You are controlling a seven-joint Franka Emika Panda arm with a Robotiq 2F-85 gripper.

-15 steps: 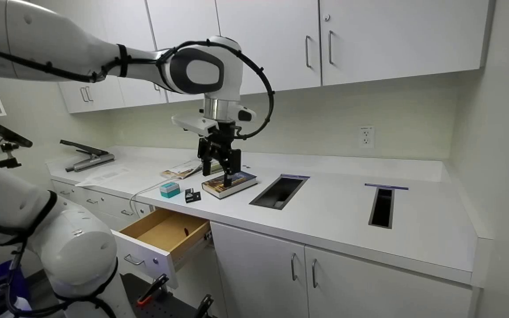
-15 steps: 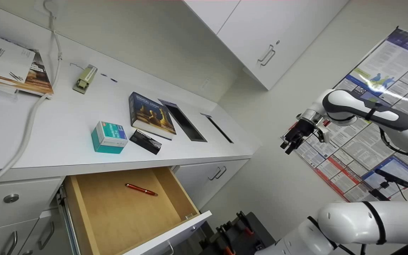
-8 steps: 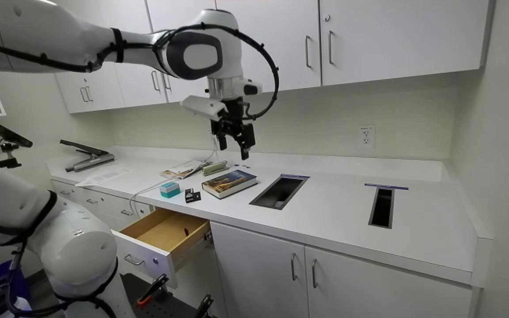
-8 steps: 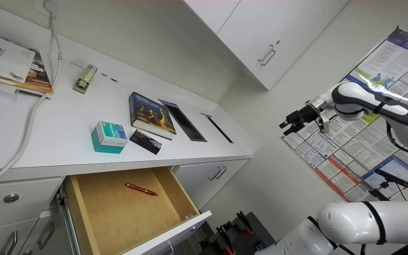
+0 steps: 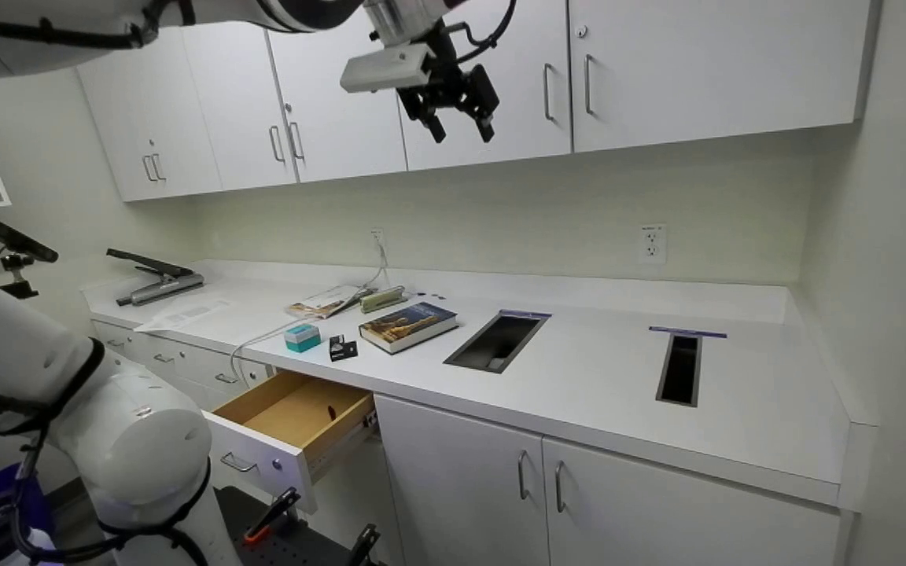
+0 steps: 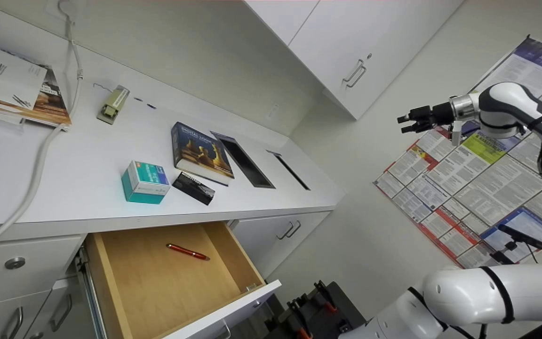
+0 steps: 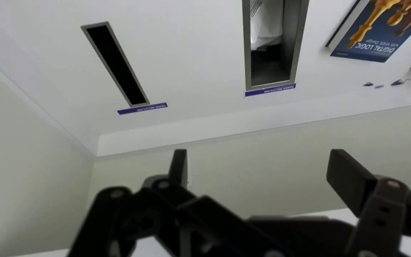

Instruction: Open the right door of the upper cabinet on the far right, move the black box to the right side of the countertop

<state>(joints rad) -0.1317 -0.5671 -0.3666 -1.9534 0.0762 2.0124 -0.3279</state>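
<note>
The upper cabinet's far right door [image 5: 716,63] is shut, with a vertical handle [image 5: 587,84] near its left edge. The black box [image 5: 342,348] lies on the white countertop [image 5: 767,377], beside the book; it also shows in an exterior view [image 6: 193,188] and is out of the wrist view. My gripper [image 5: 464,138] is open and empty, raised to the height of the upper cabinets and left of that handle in the picture. It also shows in an exterior view [image 6: 402,125], in front of the wall poster. In the wrist view its fingers [image 7: 259,153] stand wide apart with the back wall behind.
A book [image 5: 409,327], a teal box [image 5: 303,337] and a green stapler-like item [image 6: 113,104] stand on the countertop. Two slots [image 5: 498,342] [image 5: 679,369] are cut into it. A drawer [image 6: 158,292] with a red pen [image 6: 187,252] stands open below.
My gripper has risen from low in front of the countertop to the upper cabinets. It has tilted from pointing down toward the back wall. The objects have not moved.
</note>
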